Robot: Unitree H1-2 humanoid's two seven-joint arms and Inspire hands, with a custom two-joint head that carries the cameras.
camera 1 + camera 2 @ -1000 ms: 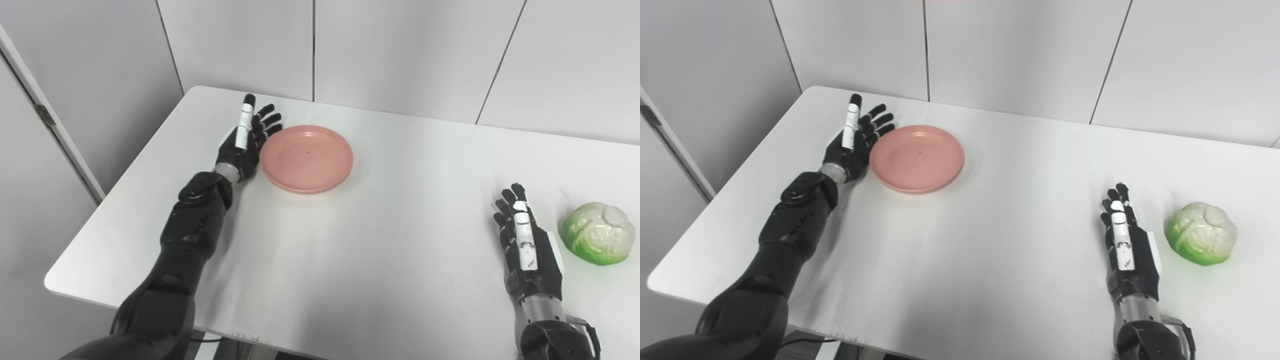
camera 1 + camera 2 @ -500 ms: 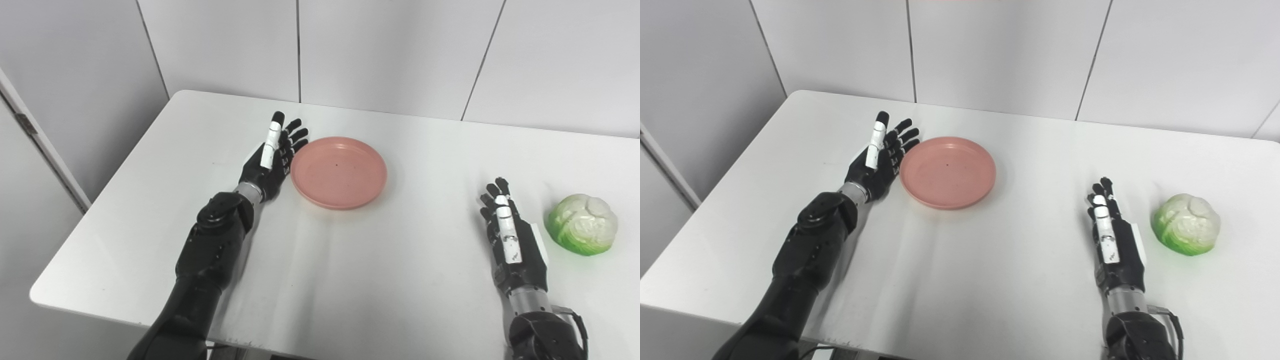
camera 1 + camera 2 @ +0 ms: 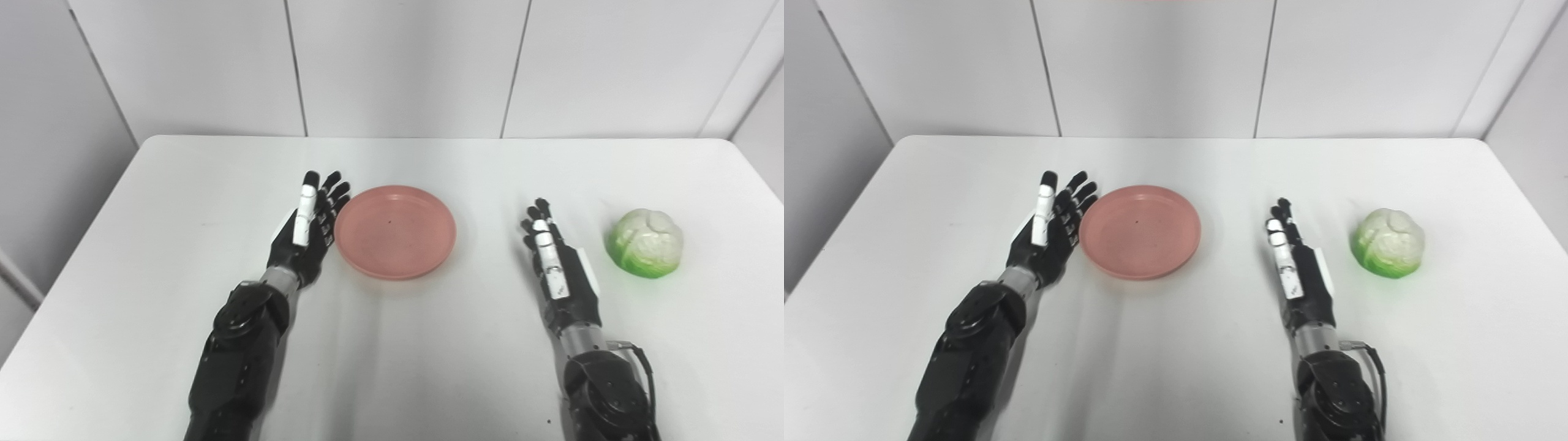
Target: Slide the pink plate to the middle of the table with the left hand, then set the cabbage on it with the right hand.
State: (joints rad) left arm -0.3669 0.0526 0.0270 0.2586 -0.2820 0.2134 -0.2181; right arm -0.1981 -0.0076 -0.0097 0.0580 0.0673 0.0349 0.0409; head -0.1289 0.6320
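Tabletop (image 3: pixel 153 202) white, carrying everything. Left robot hand (image 3: pixel 308 231) spread flat, fingers apart, edge against the left rim of the pink plate (image 3: pixel 395 231), holding nothing. Pink plate near the middle. Right robot hand (image 3: pixel 556 269) open too, fingers straight, resting beside the cabbage (image 3: pixel 645 242), apart from it.
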